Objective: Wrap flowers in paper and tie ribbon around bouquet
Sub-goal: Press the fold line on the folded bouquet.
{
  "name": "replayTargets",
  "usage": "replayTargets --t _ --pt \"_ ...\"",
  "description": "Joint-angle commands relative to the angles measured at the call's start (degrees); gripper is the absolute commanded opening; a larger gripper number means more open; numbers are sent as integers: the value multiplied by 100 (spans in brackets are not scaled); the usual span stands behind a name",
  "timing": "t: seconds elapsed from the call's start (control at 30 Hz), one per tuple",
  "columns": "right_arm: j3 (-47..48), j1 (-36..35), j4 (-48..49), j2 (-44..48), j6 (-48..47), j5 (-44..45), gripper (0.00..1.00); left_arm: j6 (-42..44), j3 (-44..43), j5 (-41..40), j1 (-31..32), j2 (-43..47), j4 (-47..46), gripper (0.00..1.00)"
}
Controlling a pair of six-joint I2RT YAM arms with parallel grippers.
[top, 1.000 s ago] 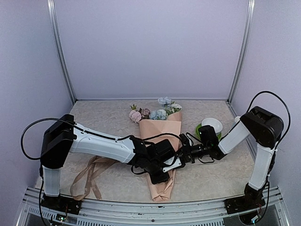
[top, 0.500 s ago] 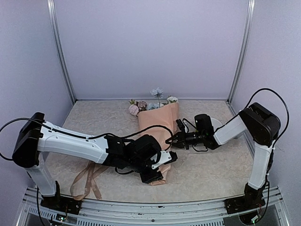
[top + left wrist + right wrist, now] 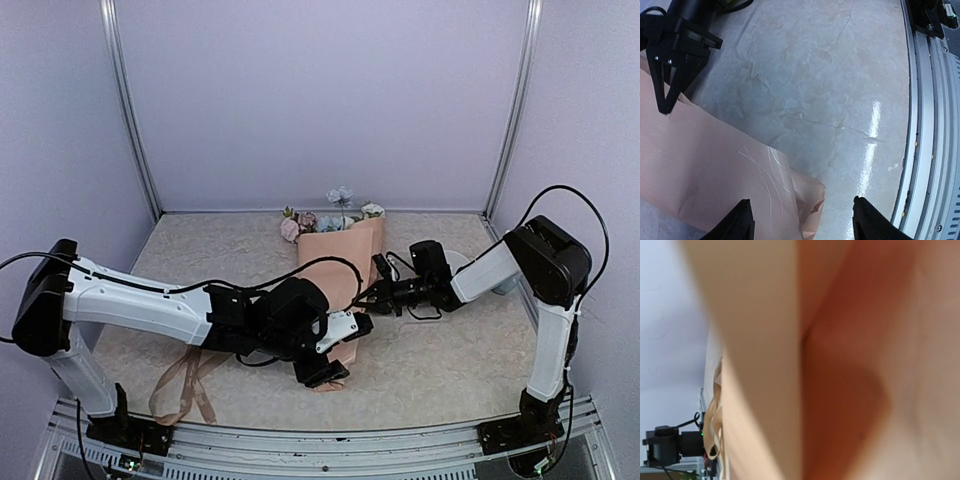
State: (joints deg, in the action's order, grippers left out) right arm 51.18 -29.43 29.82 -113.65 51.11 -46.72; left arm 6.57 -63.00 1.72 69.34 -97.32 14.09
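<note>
Bouquet (image 3: pixel 338 252) shifted rearward, pinched by right pincer (image 3: pixel 368 297)

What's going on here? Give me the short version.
Two robot arms are working on a bouquet lying on the table. The right hand is shut on the bouquet's side edge. The left hand hangs open over its narrow tail end. The ribbon lies loose near the front left, not yet tied on.

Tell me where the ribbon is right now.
In the top view, the ribbon lies in loose loops at the near-left of the table, under the left arm and left of the bouquet.
</note>
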Motion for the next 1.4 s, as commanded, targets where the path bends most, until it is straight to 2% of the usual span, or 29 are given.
replayTargets --t 0.0,0.1,0.2,0.27,0.37,0.53,0.63,0.8,0.87,0.93,1.07,1.2,1.37 --pt "123 35 175 69 116 -160 0 400 653 -1003 210 239 -431 72" --pt "197 34 -96 161 -73 -72 0 678 1158 -1531 255 223 -792 80" --pt "251 34 -292 189 -193 -65 0 875 1393 -1731 311 213 -1169 98" --pt "257 34 -335 185 -217 -65 0 1014 1450 -1754 361 173 -1397 99" --pt "243 34 -334 153 -216 -74 0 1144 1498 -1734 427 16 -1666 96" --pt "279 34 -425 155 -282 -49 0 1304 1492 -1522 456 -84 -1684 86" --pt "297 34 -452 133 -302 -46 0 1490 1353 -792 348 -230 -1321 82" --pt "250 26 -438 187 -291 -61 0 1464 293 677 -217 -1182 191 72" --pt "156 12 -430 215 -287 -44 1 1451 184 1037 -390 -1335 349 71" --pt "93 0 -421 218 -293 -71 10 1512 230 1154 -456 -1311 284 72" --pt "-34 -143 -466 230 -265 -228 33 1493 245 1115 -435 -1303 278 72" --pt "-341 -479 -683 418 -346 -213 44 1544 258 1111 -415 -1290 246 73" --pt "-649 -805 -327 433 -33 -104 52 1616 332 1120 -400 -1233 148 73"
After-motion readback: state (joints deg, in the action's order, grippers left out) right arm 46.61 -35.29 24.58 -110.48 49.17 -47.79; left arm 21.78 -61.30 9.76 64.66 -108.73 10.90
